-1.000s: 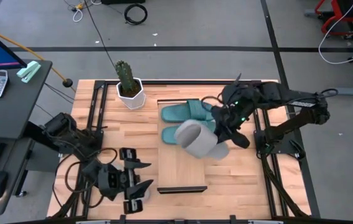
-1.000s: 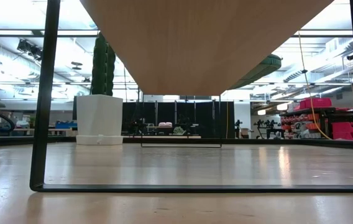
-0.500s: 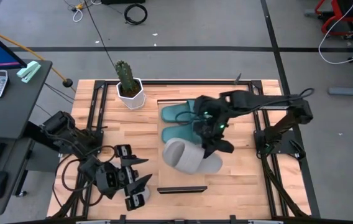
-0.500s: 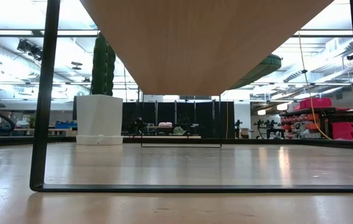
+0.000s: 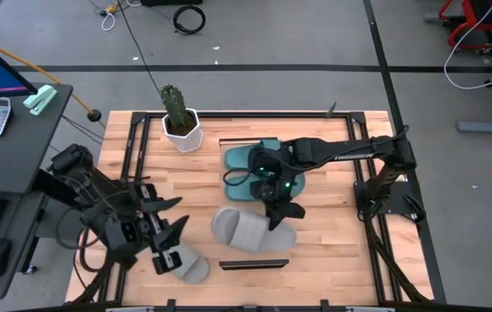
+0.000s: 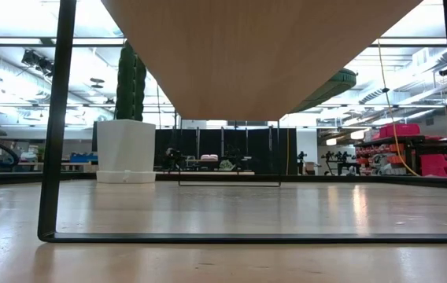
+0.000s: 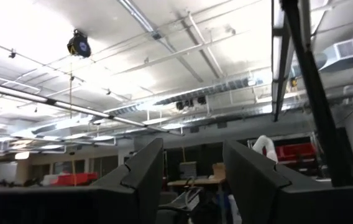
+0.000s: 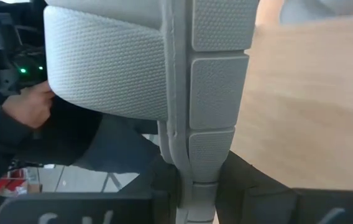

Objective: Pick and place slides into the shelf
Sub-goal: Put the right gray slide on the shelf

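Observation:
Two teal slides (image 5: pixel 250 160) lie side by side on the far part of the shelf (image 5: pixel 255 256), a pale board with black edging. One teal end (image 6: pixel 338 79) pokes past the board's edge in the low view. My right gripper (image 5: pixel 276 211) is shut on a grey slide (image 5: pixel 244 230) over the shelf's near half. A second grey slide (image 5: pixel 187 267) lies on the tabletop near the front left. Just beyond it my left gripper (image 5: pixel 170 221) stands open, raised and tipped upward, with nothing between its fingers (image 7: pixel 145 180). My right gripper pinches the grey slide's sole by a narrow edge (image 8: pixel 204 168) between its two fingers. The fingers slant down from the table's far right side. The broad strap (image 8: pixel 105 68) sits beyond the fingers. Whether the slide rests on the shelf I cannot tell.
A potted cactus (image 5: pixel 179 126) stands at the table's far left, beside the shelf's far end. Black frame rails (image 5: pixel 133 156) run along the left and right sides of the table. A person's hand (image 8: pixel 30 106) shows beyond the table in the right wrist view.
My right gripper has carried the grey slide down and toward the table's near left, from beside the teal slides to over the shelf's near half. My left gripper has risen and drawn back toward the left edge, uncovering the second grey slide on the table.

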Action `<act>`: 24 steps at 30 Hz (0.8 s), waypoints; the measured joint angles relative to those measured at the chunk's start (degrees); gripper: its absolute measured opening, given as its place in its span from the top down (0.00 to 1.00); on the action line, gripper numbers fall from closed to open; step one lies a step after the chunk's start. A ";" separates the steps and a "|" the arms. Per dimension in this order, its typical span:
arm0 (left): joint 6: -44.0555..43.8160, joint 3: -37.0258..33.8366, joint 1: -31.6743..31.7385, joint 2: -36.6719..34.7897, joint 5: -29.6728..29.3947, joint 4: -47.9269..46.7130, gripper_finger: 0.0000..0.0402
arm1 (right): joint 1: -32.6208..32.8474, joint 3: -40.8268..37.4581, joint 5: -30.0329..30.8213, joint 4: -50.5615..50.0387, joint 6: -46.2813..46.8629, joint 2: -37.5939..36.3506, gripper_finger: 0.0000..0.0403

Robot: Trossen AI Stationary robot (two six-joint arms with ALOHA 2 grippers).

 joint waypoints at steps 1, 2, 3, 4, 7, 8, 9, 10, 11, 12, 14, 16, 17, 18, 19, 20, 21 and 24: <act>0.29 0.00 -0.25 -0.49 -0.41 -0.16 0.57 | 0.02 0.14 -0.29 1.07 0.70 0.31 0.82; 0.70 0.00 -0.48 -0.90 -0.72 -0.37 0.57 | -0.04 0.75 -0.53 1.71 1.18 0.74 0.82; 1.34 0.00 -0.61 -1.22 -0.97 -0.61 0.57 | -0.08 1.77 -0.55 1.95 1.49 1.34 0.82; 1.79 0.00 -0.82 -1.43 -1.17 -0.65 0.57 | -0.11 3.15 -0.49 1.93 1.64 1.94 0.82; 3.48 0.00 -1.45 -2.05 -1.52 -0.82 0.57 | -0.09 8.86 0.21 1.74 1.59 4.18 0.82; 4.12 0.00 -1.47 -2.29 -1.55 -0.75 0.57 | 0.08 10.88 0.88 1.68 1.47 5.07 0.82; 4.56 0.00 -1.48 -2.52 -1.64 -0.75 0.57 | 0.27 13.23 1.67 1.27 0.91 5.99 0.82; 4.75 0.00 -1.54 -2.65 -1.79 -0.66 0.57 | 0.45 15.50 2.45 0.28 -0.12 7.00 0.82; 5.07 0.00 -1.62 -2.88 -1.98 -0.77 0.57 | 0.59 17.64 3.42 -1.25 -1.16 8.03 0.82; 5.58 0.00 -1.83 -2.99 -2.17 -0.83 0.57 | 0.81 19.68 4.60 -3.21 -2.23 8.99 0.82; 6.35 0.00 -2.21 -3.44 -2.62 -0.80 0.57 | 0.99 23.03 6.54 -7.75 -4.49 11.21 0.82; 6.63 0.00 -2.67 -3.99 -3.04 -0.81 0.57 | 1.30 25.01 9.47 -13.21 -6.65 13.24 0.82; 6.78 -0.01 -2.89 -4.29 -3.27 -1.01 0.57 | 1.31 25.36 11.35 -15.07 -7.29 13.99 0.82; 7.00 -0.01 -3.20 -4.60 -3.42 -1.06 0.57 | 1.50 25.40 13.16 -16.17 -7.74 14.62 0.82; 7.48 -0.02 -3.43 -4.86 -3.45 -1.06 0.57 | 1.53 25.40 14.46 -17.29 -7.91 15.24 0.82; 7.81 -0.02 -3.52 -5.05 -3.43 -0.98 0.58 | 1.56 25.35 15.16 -18.49 -7.90 15.66 0.82; 8.15 -0.02 -3.58 -5.24 -3.44 -1.06 0.58 | 1.71 25.31 15.72 -19.70 -7.67 16.09 0.82; 8.17 -0.02 -3.80 -5.87 -3.45 -1.12 0.59 | 2.28 25.29 18.38 -21.14 -6.65 16.56 0.82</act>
